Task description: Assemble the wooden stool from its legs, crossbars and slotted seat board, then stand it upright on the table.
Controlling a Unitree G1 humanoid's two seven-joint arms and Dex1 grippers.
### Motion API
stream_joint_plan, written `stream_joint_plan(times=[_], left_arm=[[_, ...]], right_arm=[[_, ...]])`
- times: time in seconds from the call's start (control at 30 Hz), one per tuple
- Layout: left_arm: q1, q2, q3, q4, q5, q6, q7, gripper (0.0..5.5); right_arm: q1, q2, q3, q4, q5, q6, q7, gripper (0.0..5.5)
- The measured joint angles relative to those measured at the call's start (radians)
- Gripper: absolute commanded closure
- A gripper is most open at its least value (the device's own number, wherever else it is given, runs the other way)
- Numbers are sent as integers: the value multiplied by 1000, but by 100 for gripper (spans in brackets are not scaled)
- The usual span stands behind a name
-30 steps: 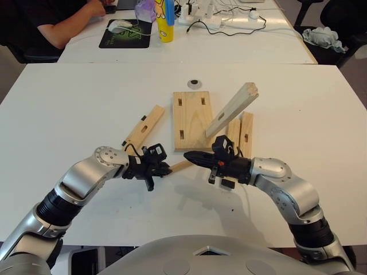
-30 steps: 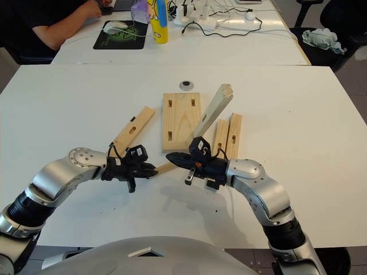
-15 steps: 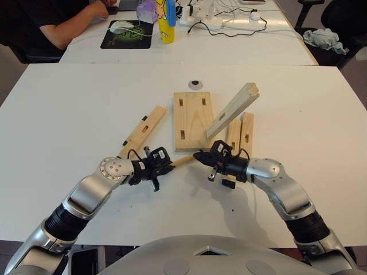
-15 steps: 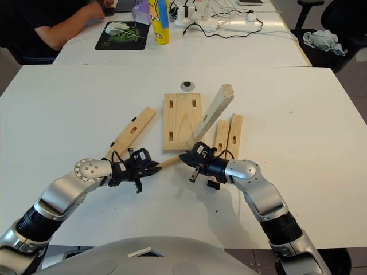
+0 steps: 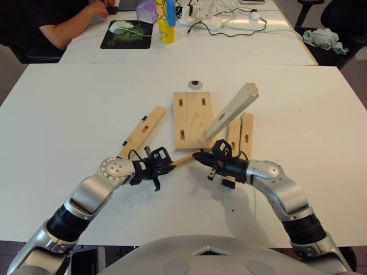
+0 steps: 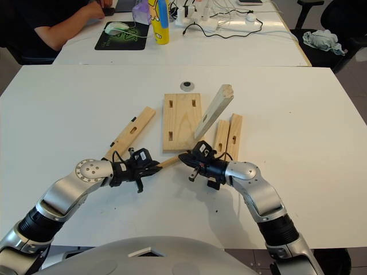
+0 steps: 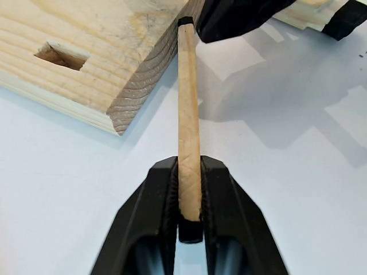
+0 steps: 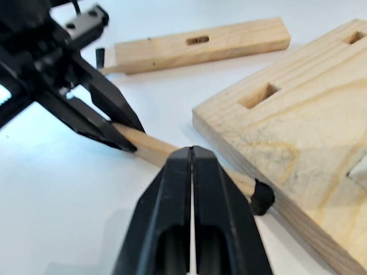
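forearms low over the counter, converging: left tool clamped on the crossbar at 6 o'clock of the seat board; right tool, fingers together, at its far end

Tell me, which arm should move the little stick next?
Probably left: the left gripper is clamped on the crossbar, while the right gripper is shut with nothing between its fingers.

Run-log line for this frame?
left hand shut on crossbar | right hand shut, tips over crossbar's far end | seat board flat on table
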Motion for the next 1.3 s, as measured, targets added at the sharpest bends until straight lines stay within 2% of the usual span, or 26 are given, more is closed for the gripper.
stream_joint_plan(times=[0.23, 0.43, 0.77, 1.3], left_arm=[[-2, 0, 0, 14, 11, -22, -22, 509], [12, -4, 12, 39, 10, -65, -34, 509], [131, -45, 54, 182, 26, -410, -39, 509], [209, -145, 66, 386, 89, -752, 2, 509]], right_arm=[[-3, 51, 46, 29, -71, -3, -80, 550], [-11, 32, 107, 39, -163, -24, -109, 550], [-57, -42, 168, 18, -200, -4, -90, 550], [-106, -81, 179, 53, -192, 39, -19, 550]])
